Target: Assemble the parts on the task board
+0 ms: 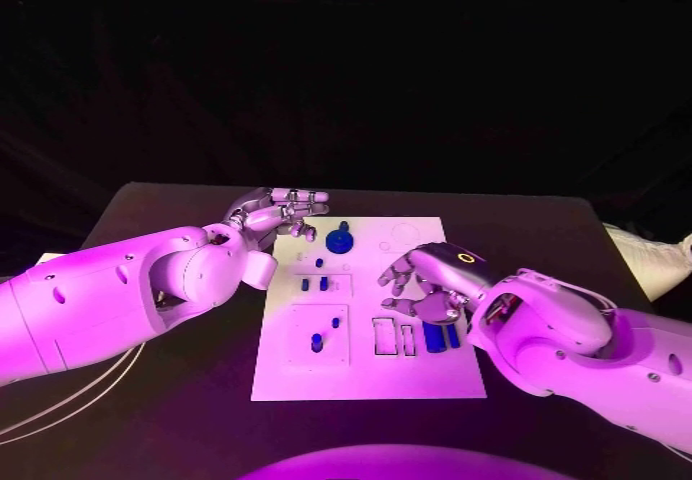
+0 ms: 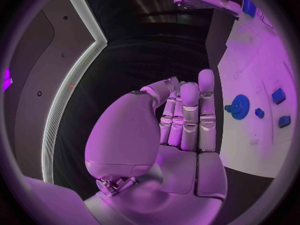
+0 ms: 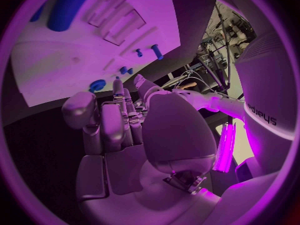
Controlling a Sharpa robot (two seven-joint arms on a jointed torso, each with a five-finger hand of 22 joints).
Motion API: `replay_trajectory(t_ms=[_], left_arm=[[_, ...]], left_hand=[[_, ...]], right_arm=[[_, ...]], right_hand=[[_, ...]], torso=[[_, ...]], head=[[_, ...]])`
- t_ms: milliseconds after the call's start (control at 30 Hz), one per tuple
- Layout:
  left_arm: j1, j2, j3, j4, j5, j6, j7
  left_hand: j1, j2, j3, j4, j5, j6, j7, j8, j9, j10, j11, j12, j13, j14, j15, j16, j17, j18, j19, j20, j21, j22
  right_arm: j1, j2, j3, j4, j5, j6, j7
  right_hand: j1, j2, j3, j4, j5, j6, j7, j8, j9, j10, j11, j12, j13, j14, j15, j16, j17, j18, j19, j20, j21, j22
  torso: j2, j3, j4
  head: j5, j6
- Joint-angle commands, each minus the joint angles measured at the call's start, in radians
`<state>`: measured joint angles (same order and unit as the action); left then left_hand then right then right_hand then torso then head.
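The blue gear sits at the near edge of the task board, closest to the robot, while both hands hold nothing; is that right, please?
Not quite. The blue gear sits near the far edge of the task board, by the left hand, as the head view shows. Neither it nor the right hand holds anything.

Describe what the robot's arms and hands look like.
Both arms are smooth, rounded white shells. Thin pale cables trail under the left arm. The left hand and right hand are silver and segmented; the right has a glowing ring mark on its back.
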<state>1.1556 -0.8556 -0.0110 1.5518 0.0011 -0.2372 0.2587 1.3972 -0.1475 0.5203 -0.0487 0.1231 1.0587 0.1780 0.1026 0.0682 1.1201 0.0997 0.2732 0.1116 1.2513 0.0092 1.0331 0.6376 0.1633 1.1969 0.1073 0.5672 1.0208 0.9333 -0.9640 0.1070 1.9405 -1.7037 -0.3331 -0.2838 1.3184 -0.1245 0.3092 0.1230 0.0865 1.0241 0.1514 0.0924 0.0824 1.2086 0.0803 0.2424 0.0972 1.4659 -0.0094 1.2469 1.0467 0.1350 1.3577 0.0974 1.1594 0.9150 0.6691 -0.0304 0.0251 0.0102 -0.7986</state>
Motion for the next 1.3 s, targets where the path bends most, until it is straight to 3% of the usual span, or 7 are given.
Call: replay_trajectory(t_ms=[33,167,267,333,600,833,1300], left_arm=[[0.0,-0.004,0.0,0.008,-0.003,0.011,0.004],[0.0,-0.008,-0.001,0.009,0.0,0.011,0.004],[0.0,-0.008,-0.002,0.008,0.001,0.011,0.005],[0.0,-0.008,-0.002,0.008,0.001,0.012,0.005],[0.0,-0.006,-0.003,0.005,0.002,0.015,0.006],[0.0,-0.009,-0.003,0.006,0.002,0.014,0.005],[0.0,-0.009,-0.003,0.005,0.002,0.015,0.005]], left_hand=[[0.002,0.012,0.0,-0.003,-0.002,-0.005,-0.002,0.004,0.0,-0.008,-0.002,0.003,0.001,-0.01,0.0,-0.002,-0.001,0.02,-0.001,0.0,-0.005,-0.001],[0.002,0.012,0.0,-0.003,-0.002,-0.005,-0.002,0.004,0.0,-0.008,-0.002,0.003,0.001,-0.01,0.0,-0.002,-0.001,0.02,-0.001,0.0,-0.005,-0.001],[0.002,0.012,0.0,-0.003,-0.002,-0.005,-0.002,0.004,0.0,-0.008,-0.002,0.003,0.001,-0.01,0.0,-0.002,-0.001,0.02,-0.001,0.0,-0.005,-0.001],[0.002,0.012,0.0,-0.003,-0.002,-0.005,-0.002,0.004,0.0,-0.008,-0.002,0.003,0.001,-0.01,0.0,-0.002,-0.001,0.02,-0.001,0.0,-0.005,-0.001],[0.002,0.012,0.0,-0.003,-0.002,-0.005,-0.002,0.004,0.0,-0.008,-0.002,0.003,0.001,-0.01,0.0,-0.002,-0.001,0.02,-0.001,0.0,-0.005,-0.001],[0.002,0.012,0.0,-0.003,-0.002,-0.005,-0.002,0.004,0.0,-0.008,-0.002,0.003,0.001,-0.01,0.0,-0.002,-0.001,0.02,-0.001,0.0,-0.005,-0.001],[0.002,0.012,0.0,-0.003,-0.002,-0.005,-0.002,0.004,0.0,-0.008,-0.002,0.003,0.001,-0.01,0.0,-0.002,-0.001,0.02,-0.001,0.0,-0.005,-0.001]], right_arm=[[0.002,-0.068,0.0,0.024,0.176,-0.047,-0.071],[-0.007,-0.142,0.001,0.039,0.181,-0.03,-0.128],[-0.02,-0.178,0.001,0.048,0.149,-0.006,-0.181],[-0.03,-0.19,0.001,0.051,0.127,0.013,-0.214],[-0.065,-0.174,-0.002,0.036,0.097,0.061,-0.283],[-0.086,-0.138,-0.003,0.017,0.091,0.08,-0.294],[-0.108,-0.084,-0.003,-0.018,0.068,0.113,-0.298]], right_hand=[[-0.058,-0.024,-0.042,0.047,0.043,0.019,-0.018,0.011,0.002,0.107,-0.031,0.051,0.037,0.049,-0.02,0.058,0.076,-0.028,0.036,-0.017,0.06,0.084],[-0.111,-0.044,-0.136,0.106,0.155,0.045,-0.051,0.029,0.011,0.189,-0.063,0.232,0.208,0.054,-0.049,0.095,0.122,-0.044,0.067,-0.052,0.121,0.168],[-0.11,-0.023,-0.214,0.159,0.17,0.048,-0.057,0.042,0.022,0.149,-0.065,0.494,0.517,0.055,-0.05,0.125,0.158,-0.05,0.076,-0.06,0.153,0.214],[-0.108,-0.008,-0.269,0.159,0.197,0.048,-0.058,0.052,0.033,0.117,-0.063,0.604,0.657,0.055,-0.053,0.139,0.174,-0.054,0.078,-0.057,0.166,0.233],[-0.124,0.028,-0.352,0.168,0.214,0.044,-0.055,0.068,0.054,0.119,-0.067,0.745,0.849,0.057,-0.052,0.159,0.2,-0.057,0.08,-0.055,0.183,0.258],[-0.11,0.058,-0.405,0.167,0.217,0.036,-0.055,0.079,0.072,0.181,-0.066,0.945,1.077,0.072,-0.05,0.219,0.307,-0.066,0.093,-0.054,0.216,0.308],[-0.092,0.077,-0.432,0.167,0.219,0.034,-0.055,0.088,0.084,0.196,-0.065,1.004,1.149,0.076,-0.048,0.24,0.345,-0.07,0.099,-0.052,0.233,0.336]], torso=[[0.0,-0.0031,-0.0115],[0.001,-0.0027,-0.0222],[0.0,-0.0019,-0.0297],[-0.001,-0.0025,-0.0319],[-0.002,-0.004,-0.0282],[-0.002,-0.0061,-0.0277],[0.0,-0.0051,-0.0286]], head=[[-0.021,0.012],[-0.023,0.017],[-0.027,0.02],[-0.029,0.022],[-0.03,0.02],[-0.028,0.018],[-0.023,0.011]])
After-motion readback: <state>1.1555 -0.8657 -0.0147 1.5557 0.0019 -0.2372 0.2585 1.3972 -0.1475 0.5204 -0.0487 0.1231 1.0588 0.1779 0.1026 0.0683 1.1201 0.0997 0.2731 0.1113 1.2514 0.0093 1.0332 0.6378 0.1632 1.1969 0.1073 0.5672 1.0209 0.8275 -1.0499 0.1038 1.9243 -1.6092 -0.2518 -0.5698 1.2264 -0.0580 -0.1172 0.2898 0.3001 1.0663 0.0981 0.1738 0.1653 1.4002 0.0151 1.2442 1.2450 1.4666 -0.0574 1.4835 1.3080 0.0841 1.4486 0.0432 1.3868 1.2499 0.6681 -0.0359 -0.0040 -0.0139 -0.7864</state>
